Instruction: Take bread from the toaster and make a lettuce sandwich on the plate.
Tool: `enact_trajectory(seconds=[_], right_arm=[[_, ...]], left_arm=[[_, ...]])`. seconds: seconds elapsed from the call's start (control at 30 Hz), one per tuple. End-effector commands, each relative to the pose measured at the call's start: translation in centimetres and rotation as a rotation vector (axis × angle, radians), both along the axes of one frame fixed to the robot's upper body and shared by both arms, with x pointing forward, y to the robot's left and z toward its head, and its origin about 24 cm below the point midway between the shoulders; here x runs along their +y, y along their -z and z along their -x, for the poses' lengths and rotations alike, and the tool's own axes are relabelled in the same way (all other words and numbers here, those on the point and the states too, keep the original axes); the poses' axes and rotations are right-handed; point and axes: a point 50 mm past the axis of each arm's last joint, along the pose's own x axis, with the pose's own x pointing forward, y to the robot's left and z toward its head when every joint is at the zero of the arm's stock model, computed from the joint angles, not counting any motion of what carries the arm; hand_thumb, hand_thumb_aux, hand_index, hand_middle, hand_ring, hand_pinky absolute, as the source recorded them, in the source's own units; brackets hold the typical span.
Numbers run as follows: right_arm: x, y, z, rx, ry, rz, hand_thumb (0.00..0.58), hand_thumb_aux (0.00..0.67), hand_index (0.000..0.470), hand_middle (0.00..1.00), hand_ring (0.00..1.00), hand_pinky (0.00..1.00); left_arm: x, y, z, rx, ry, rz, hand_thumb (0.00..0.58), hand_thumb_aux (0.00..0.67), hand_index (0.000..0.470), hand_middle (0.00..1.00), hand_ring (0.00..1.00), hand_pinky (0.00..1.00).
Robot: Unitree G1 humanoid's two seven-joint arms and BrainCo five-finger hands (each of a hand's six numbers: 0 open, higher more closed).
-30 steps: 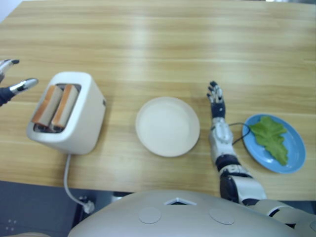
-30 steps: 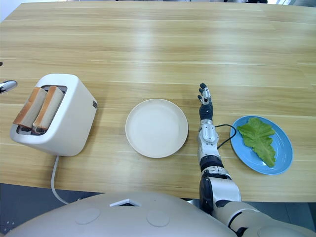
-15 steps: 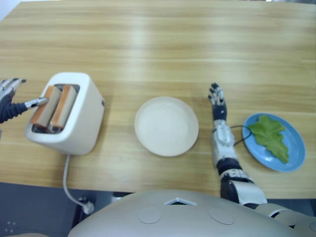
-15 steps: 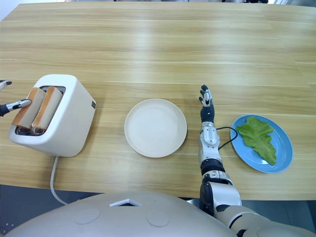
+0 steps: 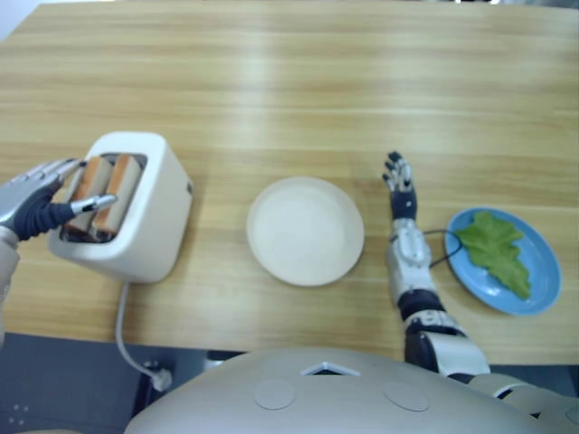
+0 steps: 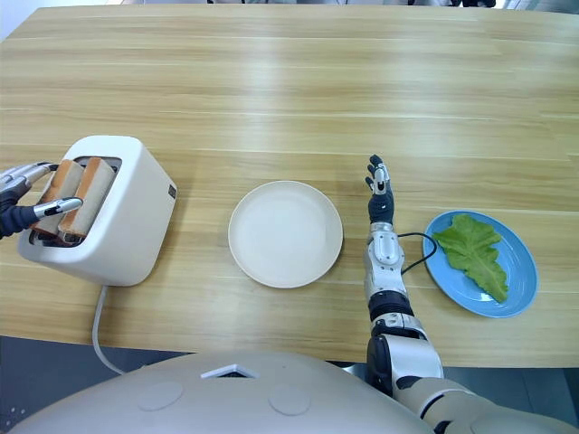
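Left hand: the left hand [image 6: 16, 204] is at the outer side of the toaster [image 6: 122, 231]. Its fingers [image 6: 56, 207] are spread apart and stick out over the top of the toaster. They are not closed on anything.
Bread: two slices of bread [image 6: 88, 183] stand up in the toaster slots, right under the left hand's fingertips. One fingertip is at the far end of the nearer slice and one lies across the middle.
Right hand: the right hand [image 6: 380, 193] is held above the counter [image 6: 271, 90] with straight fingers, holding nothing.
Plate: the round cream plate [image 6: 285, 233] is just beside the right hand, on the side toward the left hand. It is well apart from the left hand, past the toaster.
Lettuce: the green lettuce [image 6: 472, 249] leaf lies on a blue plate [image 6: 522, 271], near the right hand on its outer side.
Cord: a white cord [image 6: 97, 331] hangs off the counter edge below the toaster.
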Motion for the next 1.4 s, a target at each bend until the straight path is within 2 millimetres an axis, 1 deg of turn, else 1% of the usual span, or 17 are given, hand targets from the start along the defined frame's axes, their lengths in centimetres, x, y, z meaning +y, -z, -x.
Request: enact_trajectory(seconds=[0.03, 0.17, 0.27, 0.47, 0.77, 0.9, 1.03, 1.2, 1.3, 1.4], right_arm=[[-0.2, 0.3, 0.3, 0.02, 0.004, -0.008, 0.0, 0.0, 0.0, 0.0, 0.0, 0.0], [-0.7, 0.4, 0.6, 0.022, 0.012, -0.007, 0.0, 0.0, 0.0, 0.0, 0.0, 0.0], [-1.0, 0.3, 0.8, 0.022, 0.019, -0.004, 0.0, 0.0, 0.0, 0.0, 0.0, 0.0], [-1.4, 0.4, 1.1, 0.027, 0.028, -0.002, 0.0, 0.0, 0.0, 0.0, 0.0, 0.0], [-1.3, 0.4, 1.1, 0.026, 0.024, -0.005, 0.0, 0.0, 0.0, 0.0, 0.0, 0.0], [-1.3, 0.3, 1.1, 0.025, 0.026, -0.003, 0.0, 0.0, 0.0, 0.0, 0.0, 0.0], [-1.5, 0.3, 1.2, 0.024, 0.028, -0.001, 0.0, 0.0, 0.0, 0.0, 0.0, 0.0], [-1.5, 0.2, 1.2, 0.024, 0.028, 0.0, 0.0, 0.0, 0.0, 0.0, 0.0, 0.0], [-1.5, 0.2, 1.2, 0.023, 0.028, 0.001, 0.0, 0.0, 0.0, 0.0, 0.0, 0.0], [-1.5, 0.2, 1.3, 0.025, 0.029, 0.0, 0.0, 0.0, 0.0, 0.0, 0.0, 0.0]], left_arm=[[1.3, 0.6, 0.6, 0.063, -0.041, -0.034, 0.0, 0.0, 0.0, 0.0, 0.0, 0.0], [1.5, 1.5, 1.1, 0.118, -0.056, -0.036, 0.0, 0.0, 0.0, 0.0, 0.0, 0.0], [2.0, 1.8, 1.3, 0.144, -0.078, -0.054, 0.0, 0.0, 0.0, 0.0, 0.0, 0.0], [3.1, 1.3, 1.7, 0.147, -0.116, -0.08, 0.0, 0.0, 0.0, 0.0, 0.0, 0.0], [3.8, 0.4, 1.9, 0.12, -0.124, -0.065, 0.0, 0.0, 0.0, 0.0, 0.0, 0.0], [4.2, 0.6, 2.0, 0.128, -0.135, -0.066, 0.0, 0.0, 0.0, 0.0, 0.0, 0.0], [4.1, 0.9, 2.0, 0.139, -0.129, -0.058, 0.0, 0.0, 0.0, 0.0, 0.0, 0.0], [4.2, 1.1, 1.8, 0.14, -0.131, -0.099, 0.0, 0.0, 0.0, 0.0, 0.0, 0.0], [3.5, 1.6, 1.5, 0.151, -0.103, -0.114, 0.0, 0.0, 0.0, 0.0, 0.0, 0.0], [2.2, 1.8, 1.0, 0.137, -0.057, -0.146, 0.0, 0.0, 0.0, 0.0, 0.0, 0.0]])
